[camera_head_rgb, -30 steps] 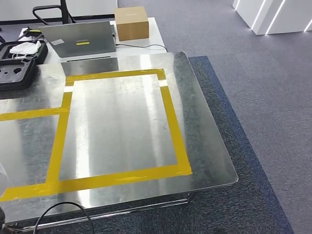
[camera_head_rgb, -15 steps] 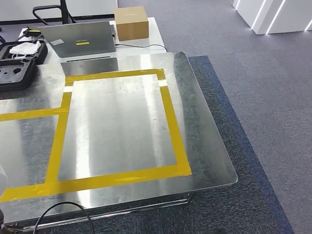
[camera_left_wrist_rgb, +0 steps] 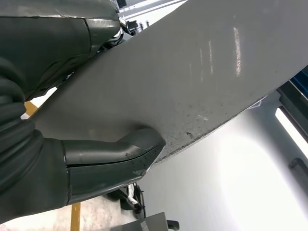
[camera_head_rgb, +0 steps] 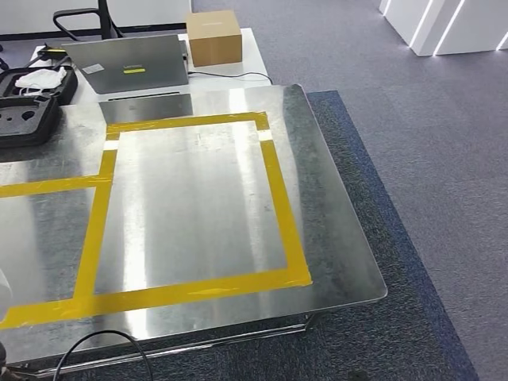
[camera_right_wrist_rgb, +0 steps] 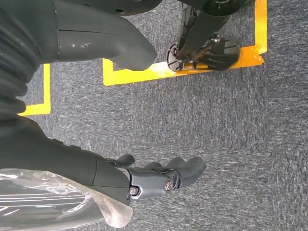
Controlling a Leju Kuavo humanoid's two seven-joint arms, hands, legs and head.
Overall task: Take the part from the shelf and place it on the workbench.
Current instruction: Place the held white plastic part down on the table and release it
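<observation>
While the left hand [camera_left_wrist_rgb: 109,161] clamps the flat grey metal part [camera_left_wrist_rgb: 188,77] between thumb and fingers, the right hand [camera_right_wrist_rgb: 156,175] hangs released; the taped worktop [camera_head_rgb: 336,238] at frame centre awaits it

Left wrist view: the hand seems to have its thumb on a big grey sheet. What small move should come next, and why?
Probably carry the left hand forward over the workbench, towards the yellow-taped square. Its thumb presses on the grey part, and the head view shows nothing lying inside the square yet.
</observation>
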